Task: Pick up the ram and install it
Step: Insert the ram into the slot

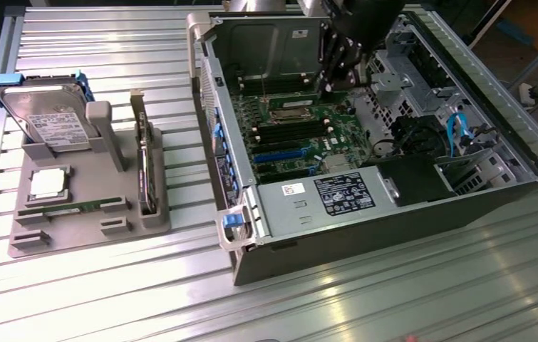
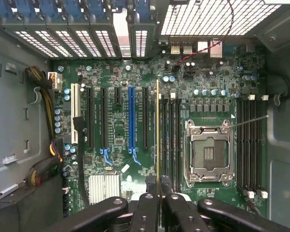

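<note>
One arm, with the install step in hand. The claw [image 2: 158, 205] stood narrow, clamped on the ram [image 2: 158, 130], which hung edge-on over the motherboard [image 2: 116, 140] inside the open computer case [image 1: 364, 235]. The case lay by the worktop [image 1: 107, 43] edge at the exterior view's right. The ram sat above the memory slots [image 2: 173, 140] beside the empty processor socket [image 2: 208, 153]; whether it touched a slot could not be told. Judged requirement: the ram parallel to one slot, centred between its end latches, then pressed down evenly.
</note>
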You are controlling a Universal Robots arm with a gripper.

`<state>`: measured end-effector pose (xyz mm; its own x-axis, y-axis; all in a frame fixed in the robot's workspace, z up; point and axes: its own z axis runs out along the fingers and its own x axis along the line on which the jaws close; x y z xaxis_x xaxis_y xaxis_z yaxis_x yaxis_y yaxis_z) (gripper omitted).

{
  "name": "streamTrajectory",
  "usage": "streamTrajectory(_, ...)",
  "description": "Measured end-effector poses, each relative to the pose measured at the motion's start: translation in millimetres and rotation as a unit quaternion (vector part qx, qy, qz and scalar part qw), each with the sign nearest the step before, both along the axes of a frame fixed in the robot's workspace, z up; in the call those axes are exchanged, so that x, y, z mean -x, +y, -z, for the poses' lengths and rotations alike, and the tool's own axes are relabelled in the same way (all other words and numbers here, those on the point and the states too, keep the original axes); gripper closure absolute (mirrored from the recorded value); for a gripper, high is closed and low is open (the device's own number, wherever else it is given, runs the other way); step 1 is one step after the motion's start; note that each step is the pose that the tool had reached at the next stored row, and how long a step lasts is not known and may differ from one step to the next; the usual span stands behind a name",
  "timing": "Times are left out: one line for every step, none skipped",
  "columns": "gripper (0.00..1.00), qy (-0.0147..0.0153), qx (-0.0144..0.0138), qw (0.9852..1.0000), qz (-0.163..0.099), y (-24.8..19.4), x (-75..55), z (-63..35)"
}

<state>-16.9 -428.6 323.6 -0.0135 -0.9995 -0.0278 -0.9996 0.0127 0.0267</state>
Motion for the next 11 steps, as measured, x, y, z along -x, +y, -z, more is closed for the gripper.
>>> streamTrajectory(0.88, 0.0, 0.0, 1.0, 0.0, 0.0, 0.0, 2.8)
streamTrajectory(0.88, 0.0, -0.0001, 1.0, 0.0, 0.0, 0.0, 5.2)
streamTrajectory(0.88, 0.0, -0.0001, 1.0, 0.0, 0.0, 0.0, 6.8)
streamTrajectory(0.88, 0.0, -0.0002, 1.0, 0.0, 0.0, 0.0, 8.9)
streamTrajectory(0.88, 0.0, -0.0003, 1.0, 0.0, 0.0, 0.0, 10.5)
streamTrajectory(0.88, 0.0, -0.0004, 1.0, 0.0, 0.0, 0.0, 13.3)
streamTrajectory(0.88, 0.0, -0.0005, 1.0, 0.0, 0.0, 0.0, 15.7)
streamTrajectory(0.88, 0.0, -0.0005, 1.0, 0.0, 0.0, 0.0, 17.2)
streamTrajectory(0.88, 0.0, -0.0005, 1.0, 0.0, 0.0, 0.0, 19.1)
streamTrajectory(0.88, 0.0, -0.0005, 1.0, 0.0, 0.0, 0.0, 20.3)
streamTrajectory(0.88, 0.0, -0.0005, 1.0, 0.0, 0.0, 0.0, 22.9)
